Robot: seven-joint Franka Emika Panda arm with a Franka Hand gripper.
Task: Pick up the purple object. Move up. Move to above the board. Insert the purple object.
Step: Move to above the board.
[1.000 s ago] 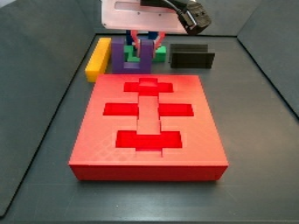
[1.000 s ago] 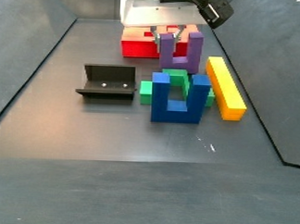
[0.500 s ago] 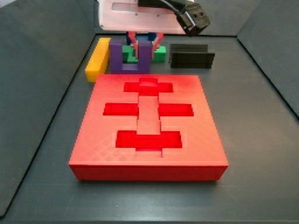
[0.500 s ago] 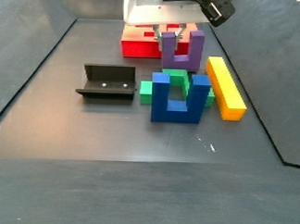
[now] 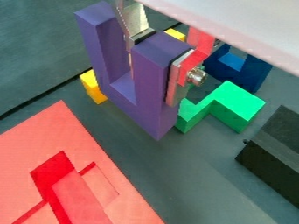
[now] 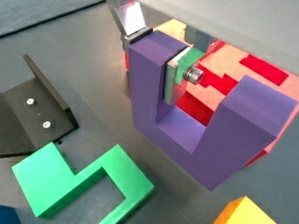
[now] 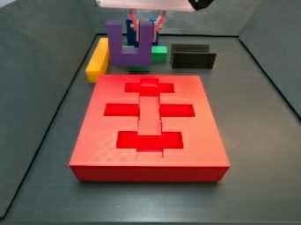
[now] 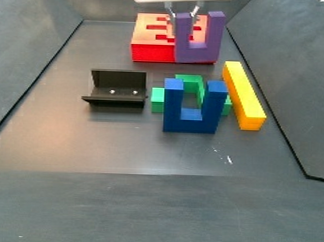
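In both wrist views the gripper (image 5: 156, 48) clamps one prong of the purple object (image 5: 131, 74). In a side view it hangs higher than before, beyond the board (image 7: 150, 123); the fixture (image 8: 115, 90) sits unmoved.

the gripper (image 5: 156, 54) clamps one prong of the purple object (image 5: 128, 74) beside the board (image 5: 65, 175).

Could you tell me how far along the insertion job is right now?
Pickup looks done: the gripper is shut on one prong of the purple object, which appears clear of the floor in a side view. Lifting is in hand. Left: moving above the board and inserting it.
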